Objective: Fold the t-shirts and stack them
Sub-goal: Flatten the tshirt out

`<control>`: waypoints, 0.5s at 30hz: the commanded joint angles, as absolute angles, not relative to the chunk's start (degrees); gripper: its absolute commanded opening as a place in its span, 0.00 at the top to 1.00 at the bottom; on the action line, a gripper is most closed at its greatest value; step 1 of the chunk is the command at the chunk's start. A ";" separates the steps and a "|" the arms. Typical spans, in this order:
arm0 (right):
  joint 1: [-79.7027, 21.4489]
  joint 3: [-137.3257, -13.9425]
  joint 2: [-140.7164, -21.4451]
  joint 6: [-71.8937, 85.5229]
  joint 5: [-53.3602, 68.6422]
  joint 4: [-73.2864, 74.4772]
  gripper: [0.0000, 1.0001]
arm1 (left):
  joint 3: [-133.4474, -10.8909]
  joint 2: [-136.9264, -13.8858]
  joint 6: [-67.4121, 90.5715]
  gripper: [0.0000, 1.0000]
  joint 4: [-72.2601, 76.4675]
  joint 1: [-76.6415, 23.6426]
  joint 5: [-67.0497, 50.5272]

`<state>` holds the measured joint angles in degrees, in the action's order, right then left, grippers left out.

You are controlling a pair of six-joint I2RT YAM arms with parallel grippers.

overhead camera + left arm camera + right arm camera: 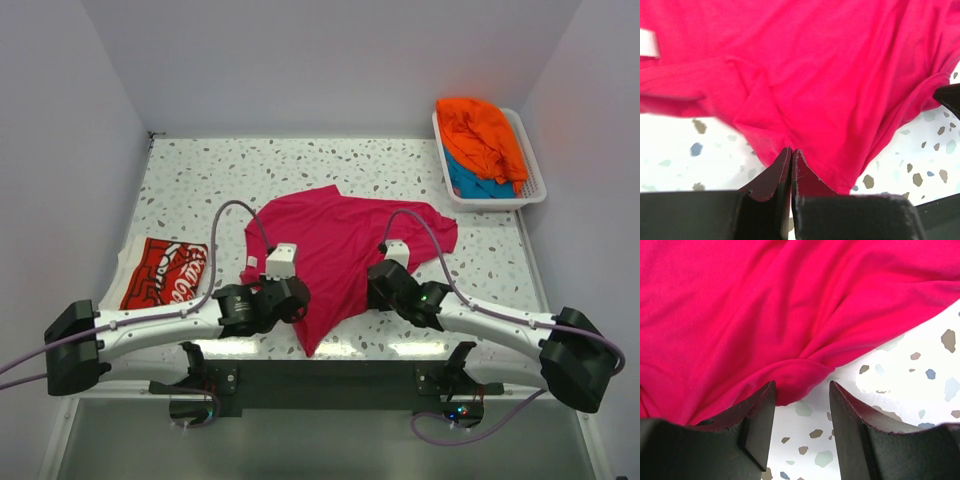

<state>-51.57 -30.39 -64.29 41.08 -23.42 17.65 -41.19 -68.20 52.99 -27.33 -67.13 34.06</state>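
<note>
Basket point(533, 170) behind-right of spread t-shirt point(335, 250)

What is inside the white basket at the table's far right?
An orange t-shirt lies crumpled on top, with a teal-blue t-shirt showing beneath it at the near side. Anything deeper in the basket is covered.

Left arm point(150, 325) and right arm point(500, 322) angled inward, wrists pitched down; left gripper point(790, 152) fingers closed, seemingly nipping the magenta t-shirt point(830, 75) hem; right gripper point(802, 402) fingers parted.
</note>
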 commanded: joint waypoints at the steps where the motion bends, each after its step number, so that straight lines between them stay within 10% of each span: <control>1: -51.33 -30.06 -66.35 42.45 -23.38 13.01 0.49 | -39.03 -60.32 59.40 1.00 -32.77 -66.80 39.28; 6: -51.33 -30.76 -68.38 42.63 -23.55 12.22 0.57 | -37.97 -51.87 63.89 1.00 -38.39 -66.45 43.24; 15: -51.33 -34.18 -61.53 41.66 -28.37 22.31 1.00 | -41.73 -44.91 63.03 1.00 -42.11 -62.24 48.69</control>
